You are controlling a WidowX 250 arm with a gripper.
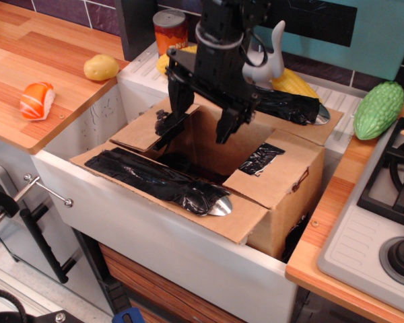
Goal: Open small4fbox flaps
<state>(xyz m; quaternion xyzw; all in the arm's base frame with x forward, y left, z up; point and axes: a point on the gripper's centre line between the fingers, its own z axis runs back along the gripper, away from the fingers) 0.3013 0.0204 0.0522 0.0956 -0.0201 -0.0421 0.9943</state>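
Note:
The brown cardboard small4fbox (283,202) sits in the white sink with its top open and dark inside. The long front flap (168,182) lies folded outward with black tape and a silver end. The long back flap (289,108) lies outward too, its silver end at the right. The short right flap (262,168) lies nearly flat with a tape patch. The short left flap (151,128) lies outward under the left finger. My black gripper (200,124) hangs open over the box's opening, left fingertip close to the left flap's taped edge, right finger above the hole.
On the wooden counter at left lie a sushi toy (37,99) and a potato (102,66). A can (170,28), a white figurine (269,57) and corn (293,82) stand behind the box. A green bitter gourd (378,109) and stove (390,202) are at right. The sink's front wall (155,235) is white.

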